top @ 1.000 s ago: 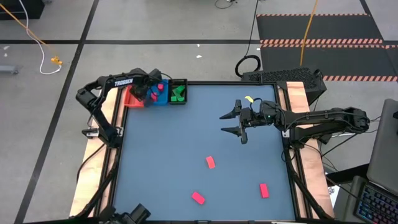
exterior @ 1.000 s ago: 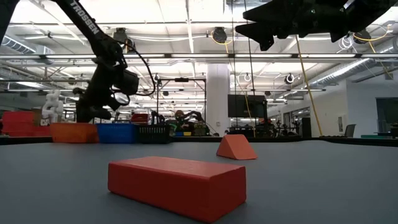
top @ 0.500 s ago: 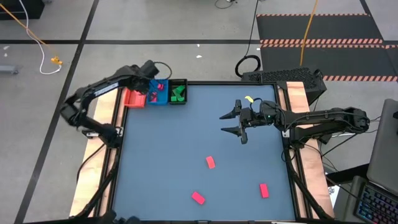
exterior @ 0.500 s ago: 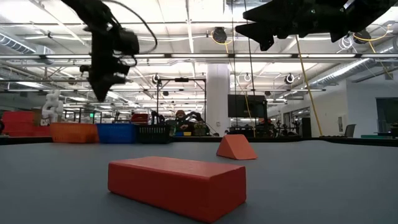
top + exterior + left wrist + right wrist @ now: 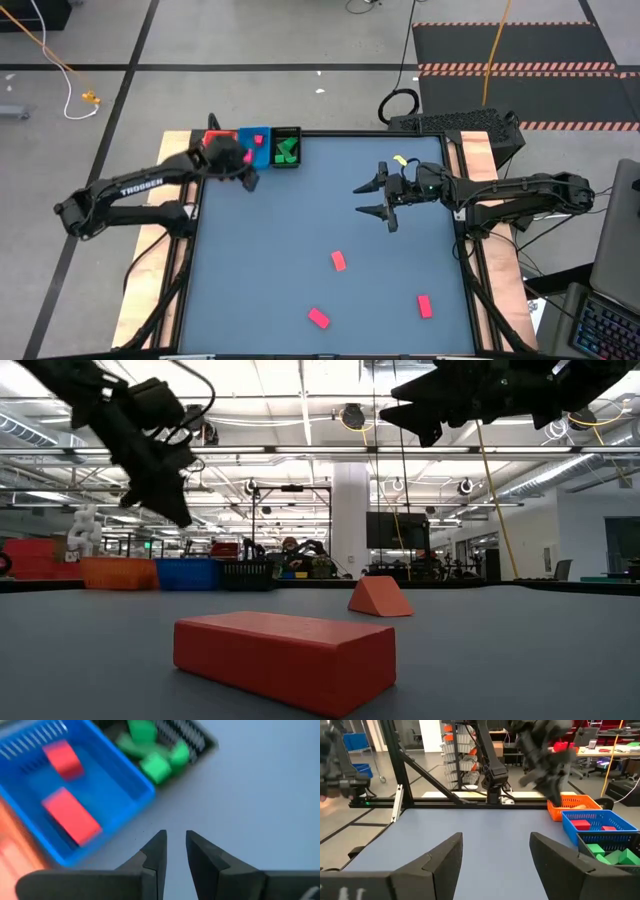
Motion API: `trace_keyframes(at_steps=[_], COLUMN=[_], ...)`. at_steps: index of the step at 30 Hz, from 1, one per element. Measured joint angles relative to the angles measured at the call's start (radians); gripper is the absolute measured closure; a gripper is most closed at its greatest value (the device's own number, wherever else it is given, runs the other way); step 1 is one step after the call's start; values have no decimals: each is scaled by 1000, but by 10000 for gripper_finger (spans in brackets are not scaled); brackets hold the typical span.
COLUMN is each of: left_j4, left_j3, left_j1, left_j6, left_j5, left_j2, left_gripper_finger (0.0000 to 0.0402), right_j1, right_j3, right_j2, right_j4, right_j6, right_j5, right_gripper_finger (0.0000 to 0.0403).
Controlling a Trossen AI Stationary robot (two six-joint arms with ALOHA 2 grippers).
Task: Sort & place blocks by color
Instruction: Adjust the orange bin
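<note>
Left hand (image 5: 247, 180) hangs above the surface (image 5: 300, 230) just beside the trays at the far left corner, fingers (image 5: 156, 852) nearly together with a thin gap, nothing between them.

Trays, left to right: red tray (image 5: 214, 139), mostly hidden under the left arm, contents can't tell. Blue tray (image 5: 256, 146) has at least two pink-red blocks (image 5: 70, 816) in it. Black tray (image 5: 288, 147) has several green blocks (image 5: 158, 766).

So green looks done, pink-red partly done.

Still loose on the surface near the front: one salmon block (image 5: 339, 261) mid-surface, one pink-red block (image 5: 319, 318) toward the front edge, one more pink-red block (image 5: 425, 305) to the right of it. Three left to sort; exact shade is hard to call from above, maybe all the same.

Right hand (image 5: 374, 197) hovers over the surface's right half, fingers (image 5: 440, 862) spread wide, empty, well apart from the loose blocks.
</note>
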Motion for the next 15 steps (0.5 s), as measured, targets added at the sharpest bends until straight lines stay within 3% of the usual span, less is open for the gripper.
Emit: trace_keyframes(at_steps=[3,6,15], left_j4=[65,59,-291], left_j3=[-85,-125,-121], left_j1=[-67,-115,-143], left_j6=[-53,-118,-320], left_j5=[-2,-75,-319], left_j2=[-31,-47,-43], left_gripper_finger=[328,328,328], right_j1=[0,0,0], right_j3=[0,0,0], right_j2=[0,0,0], right_j4=[10,20,29], right_j6=[11,23,23], right_j5=[0,0,0], right_gripper_finger=[177,177,177])
